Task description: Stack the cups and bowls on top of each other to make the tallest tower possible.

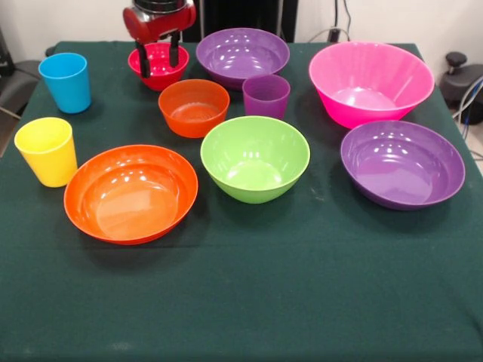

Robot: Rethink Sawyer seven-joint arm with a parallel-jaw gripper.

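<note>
Fingers (143, 60) stand apart over your small red bowl (158, 66) at the table's (249, 302) far edge, gripper (158, 59) gripping nothing; no writing you can read anywhere.

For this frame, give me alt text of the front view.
The gripper hangs open over the small red bowl at the back of a green table. Nine other cups and bowls stand apart, all upright and unstacked; no tower yet.
</note>
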